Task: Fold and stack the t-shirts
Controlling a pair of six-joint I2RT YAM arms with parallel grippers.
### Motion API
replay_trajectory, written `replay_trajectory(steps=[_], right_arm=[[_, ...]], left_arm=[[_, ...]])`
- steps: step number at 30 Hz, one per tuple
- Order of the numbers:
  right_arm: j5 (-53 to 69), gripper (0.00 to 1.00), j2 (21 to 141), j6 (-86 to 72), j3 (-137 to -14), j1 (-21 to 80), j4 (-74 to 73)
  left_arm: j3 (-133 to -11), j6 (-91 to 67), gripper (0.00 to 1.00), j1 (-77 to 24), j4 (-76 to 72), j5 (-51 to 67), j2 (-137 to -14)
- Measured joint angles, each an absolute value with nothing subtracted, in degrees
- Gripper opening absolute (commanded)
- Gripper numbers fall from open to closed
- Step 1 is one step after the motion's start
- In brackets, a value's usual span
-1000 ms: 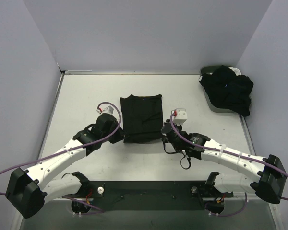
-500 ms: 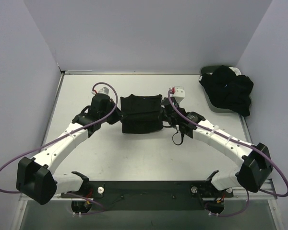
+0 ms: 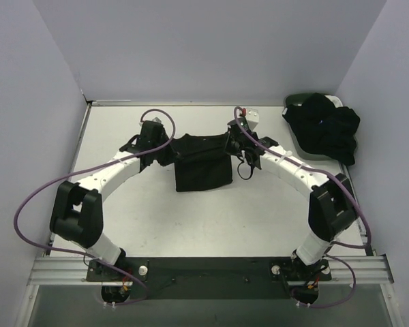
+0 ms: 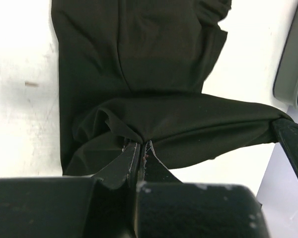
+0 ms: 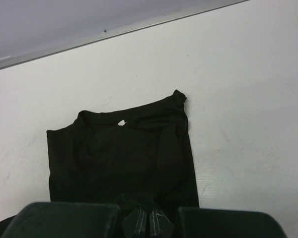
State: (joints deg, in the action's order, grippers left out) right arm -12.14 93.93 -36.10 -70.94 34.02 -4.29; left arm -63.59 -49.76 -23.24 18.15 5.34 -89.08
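Black t-shirt lies partly folded on the worktop, at the centre and toward the far side; one edge is raised and stretched taut between both grippers. Left gripper is clamped on the cloth at the left corner; the left wrist view shows its fingers pinched together with fabric bunched at the tips. Right gripper is clamped on the right corner; its tips are largely buried in cloth, so the hold appears firm but is hard to confirm. Pile of dark garments rests in the basket at the far right corner, well apart from the arms.
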Motion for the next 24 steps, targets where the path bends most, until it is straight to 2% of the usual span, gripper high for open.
replay_trajectory(steps=[17,18,19,20,21,22,23,24], right_arm=[[-3.11,0.0,116.6,-35.9,-92.88,26.15,-3.55],[-2.9,0.08,117.84,-35.92,-94.13,25.91,-3.62],[-2.59,0.16,119.02,-35.94,-95.33,25.71,-3.7],[-2.44,0.27,120.11,-35.94,-96.38,25.47,-3.77],[-2.33,0.53,121.25,-36.01,-97.56,25.23,-4.05],[-2.17,0.64,122.54,-36.16,-98.83,24.99,-4.14],[-2.09,0.8,123.7,-36.38,-100.07,24.69,-4.1],[-2.22,0.86,124.86,-36.18,-101.36,24.34,-4.32]], left_arm=[[-79.37,-49.84,0.0,-16.34,15.16,10.76,-106.52],[-80.03,-49.84,0.0,-16.1,15.16,10.83,-107.48],[-80.9,-49.84,0.12,-15.9,15.16,10.98,-108.53],[-81.8,-49.87,0.3,-15.73,15.07,11.05,-109.71],[-82.52,-49.82,0.45,-15.53,14.66,11.2,-110.87],[-83.02,-49.67,0.63,-15.38,14.26,11.25,-111.79],[-83.68,-49.98,0.93,-15.14,13.61,11.25,-113.19],[-83.94,-49.47,0.93,-14.9,13.02,11.16,-114.15]])
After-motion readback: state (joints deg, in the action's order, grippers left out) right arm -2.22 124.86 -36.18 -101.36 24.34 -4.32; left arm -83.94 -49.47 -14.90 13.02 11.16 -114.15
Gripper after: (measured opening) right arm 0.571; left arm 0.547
